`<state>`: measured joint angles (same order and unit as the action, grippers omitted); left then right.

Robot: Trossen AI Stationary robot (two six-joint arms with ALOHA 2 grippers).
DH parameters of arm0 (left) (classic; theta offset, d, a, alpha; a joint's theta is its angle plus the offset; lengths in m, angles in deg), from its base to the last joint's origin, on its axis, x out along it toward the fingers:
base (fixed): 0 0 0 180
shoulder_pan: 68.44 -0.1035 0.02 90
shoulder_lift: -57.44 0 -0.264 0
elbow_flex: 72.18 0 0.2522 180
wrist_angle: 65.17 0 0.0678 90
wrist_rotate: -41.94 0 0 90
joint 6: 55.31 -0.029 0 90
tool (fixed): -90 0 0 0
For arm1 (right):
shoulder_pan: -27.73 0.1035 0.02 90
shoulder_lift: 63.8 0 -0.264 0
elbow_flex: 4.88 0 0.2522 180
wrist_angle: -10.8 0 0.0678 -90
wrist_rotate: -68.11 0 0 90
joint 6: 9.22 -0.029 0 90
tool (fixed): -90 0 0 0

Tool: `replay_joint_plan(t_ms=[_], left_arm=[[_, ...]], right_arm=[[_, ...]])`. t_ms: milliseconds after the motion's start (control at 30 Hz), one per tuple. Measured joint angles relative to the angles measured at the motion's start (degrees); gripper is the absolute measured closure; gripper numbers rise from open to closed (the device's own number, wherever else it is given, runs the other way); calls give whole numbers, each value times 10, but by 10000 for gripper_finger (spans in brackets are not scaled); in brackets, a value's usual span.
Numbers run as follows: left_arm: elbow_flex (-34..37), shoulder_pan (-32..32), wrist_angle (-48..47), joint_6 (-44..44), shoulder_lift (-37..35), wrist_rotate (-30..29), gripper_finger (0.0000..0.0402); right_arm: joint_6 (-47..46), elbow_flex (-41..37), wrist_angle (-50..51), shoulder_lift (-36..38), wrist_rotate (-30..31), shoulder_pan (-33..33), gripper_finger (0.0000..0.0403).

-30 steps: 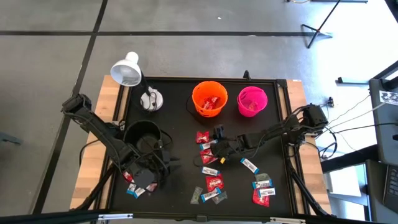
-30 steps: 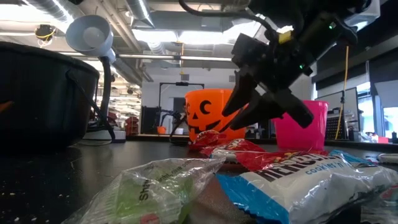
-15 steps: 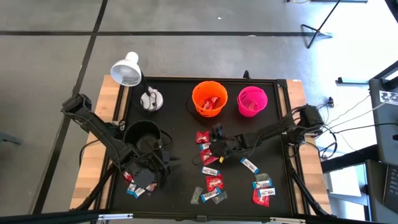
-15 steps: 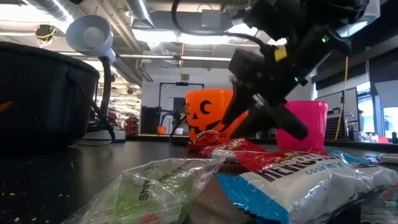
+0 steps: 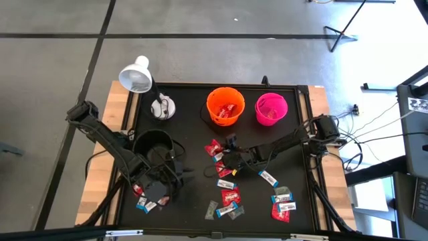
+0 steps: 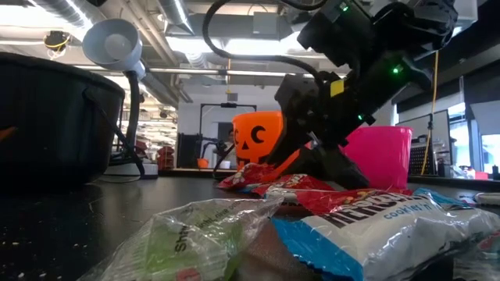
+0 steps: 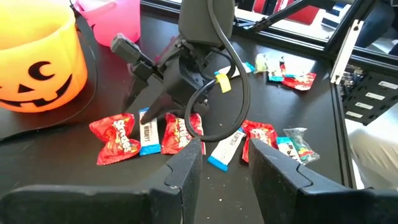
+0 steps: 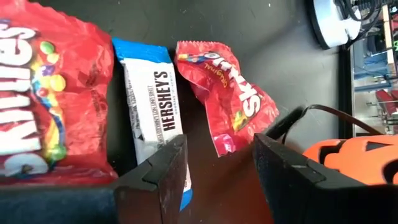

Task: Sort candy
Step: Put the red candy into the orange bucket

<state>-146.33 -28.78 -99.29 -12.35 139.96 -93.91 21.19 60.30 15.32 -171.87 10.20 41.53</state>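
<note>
Buckets and a lamp on the table (image 5: 194, 120).
Orange bucket (image 5: 225, 106) beside pink bucket (image 5: 271, 109); black bucket (image 5: 153, 146) near the white lamp (image 5: 136, 74).

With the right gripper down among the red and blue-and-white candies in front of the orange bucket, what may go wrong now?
1. The right gripper is open over tightly packed sweets: a blue-and-white candy lies between two red candies. The fingers may catch two wrappers or push one aside.
2. The orange bucket stands close behind, so the arm might nudge it when lifting.
3. The left gripper waits near the black bucket; little risk there.
</note>
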Motion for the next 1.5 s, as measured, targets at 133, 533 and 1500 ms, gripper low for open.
replay_joint_plan(t_ms=[133,533,1500], left_arm=[[0,0,1,0,0,-1,280],[0,-1,2,0,0,-1,280],[0,-8,2,-1,0,0,280]], right_arm=[[9,0,-2,0,8,0,219],[29,0,-14,0,23,1,219],[50,10,-108,-38,-33,-19,219]])
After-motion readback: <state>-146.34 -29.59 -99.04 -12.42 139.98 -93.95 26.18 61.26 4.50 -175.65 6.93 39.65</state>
